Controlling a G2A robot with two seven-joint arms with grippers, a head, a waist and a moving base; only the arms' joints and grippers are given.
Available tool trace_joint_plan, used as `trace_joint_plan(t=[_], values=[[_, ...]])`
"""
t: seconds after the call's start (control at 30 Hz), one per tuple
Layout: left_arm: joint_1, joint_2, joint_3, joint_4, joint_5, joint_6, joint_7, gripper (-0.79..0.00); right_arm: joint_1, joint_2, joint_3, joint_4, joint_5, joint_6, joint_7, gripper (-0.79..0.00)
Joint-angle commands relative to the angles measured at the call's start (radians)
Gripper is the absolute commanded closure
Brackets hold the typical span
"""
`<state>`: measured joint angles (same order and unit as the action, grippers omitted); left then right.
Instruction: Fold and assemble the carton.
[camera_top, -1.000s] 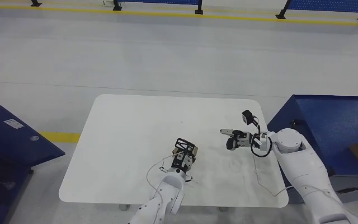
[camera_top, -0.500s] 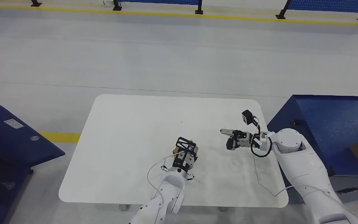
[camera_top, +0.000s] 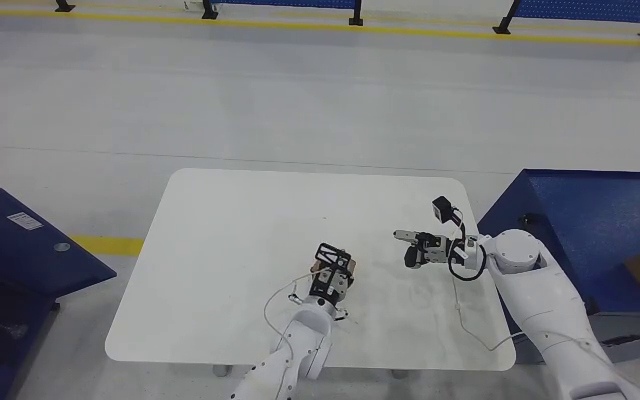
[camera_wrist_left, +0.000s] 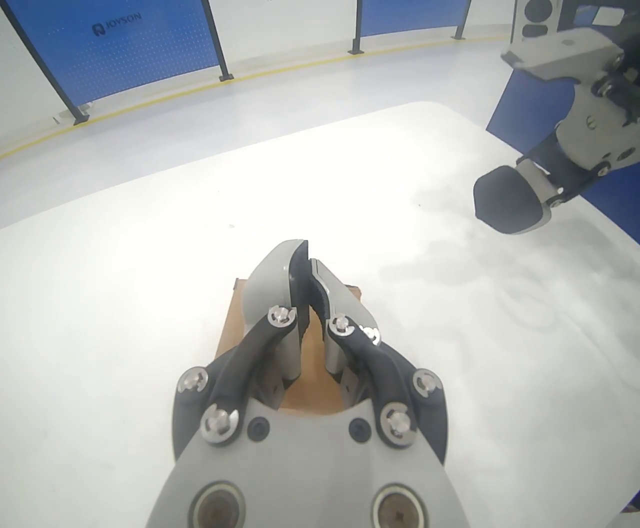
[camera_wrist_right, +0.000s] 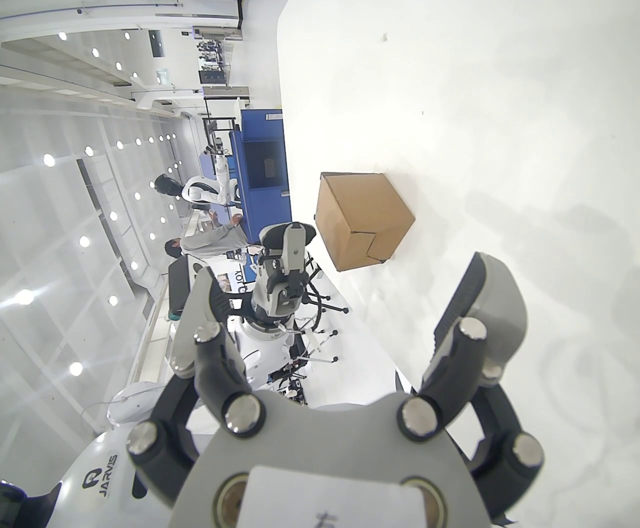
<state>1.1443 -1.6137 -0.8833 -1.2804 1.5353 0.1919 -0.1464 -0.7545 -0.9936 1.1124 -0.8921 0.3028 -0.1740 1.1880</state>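
1. Brown carton (camera_wrist_right: 362, 220) sits by the desk's (camera_top: 230, 230) near edge, centre; wide surface stretches far and left.
2. Left claw (camera_wrist_left: 306, 265), fingers together, just above it.
3. Right claw (camera_top: 402, 237), fingers apart, to its right.

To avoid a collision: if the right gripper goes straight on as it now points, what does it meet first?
Probably the box, which lies almost straight ahead on the table; the shut left gripper is close over it. Depth is unclear.

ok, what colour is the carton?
The carton is plain brown cardboard with no pattern. It shows best in the right wrist view.
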Motion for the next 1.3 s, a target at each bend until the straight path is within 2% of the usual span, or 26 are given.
trace_joint_plan(t=[0.0,0.07,0.17,0.27,0.53,0.7,0.97,1.07,1.27], values=[[-0.013,-0.003,0.003,0.023,0.0,-0.001,-0.034,0.0,0.0,0.0,0.0,0.0,0.0,0.0,0.0,-0.785],[-0.02,-0.007,0.009,0.026,-0.001,0.002,-0.038,0.0,0.0,0.0,0.0,0.0,0.0,0.0,0.0,-0.785],[-0.012,-0.01,0.0,-0.003,-0.018,0.023,0.016,0.0,0.0,0.0,0.0,0.0,0.0,0.0,0.0,-0.785],[-0.003,-0.007,-0.01,-0.015,-0.021,-0.002,0.049,0.0,0.0,0.0,0.0,0.0,0.0,0.0,0.0,-0.785],[-0.029,-0.012,0.001,0.042,0.012,-0.019,-0.038,0.0,0.0,0.0,0.0,0.0,0.0,0.0,0.0,-0.785],[-0.006,-0.009,-0.014,-0.011,0.009,-0.021,0.038,0.0,0.0,0.0,0.0,0.0,0.0,0.0,0.0,-0.785],[-0.019,-0.008,-0.021,0.035,0.038,-0.038,-0.068,0.0,0.0,0.0,0.0,0.0,0.0,0.0,0.0,-0.785],[-0.001,-0.005,-0.034,-0.004,0.033,-0.036,-0.013,0.0,0.0,0.0,0.0,0.0,0.0,0.0,0.0,-0.785],[0.077,0.015,-0.105,-0.149,0.037,-0.033,0.128,0.0,0.0,0.0,0.0,0.0,0.0,0.0,0.0,-0.785]])
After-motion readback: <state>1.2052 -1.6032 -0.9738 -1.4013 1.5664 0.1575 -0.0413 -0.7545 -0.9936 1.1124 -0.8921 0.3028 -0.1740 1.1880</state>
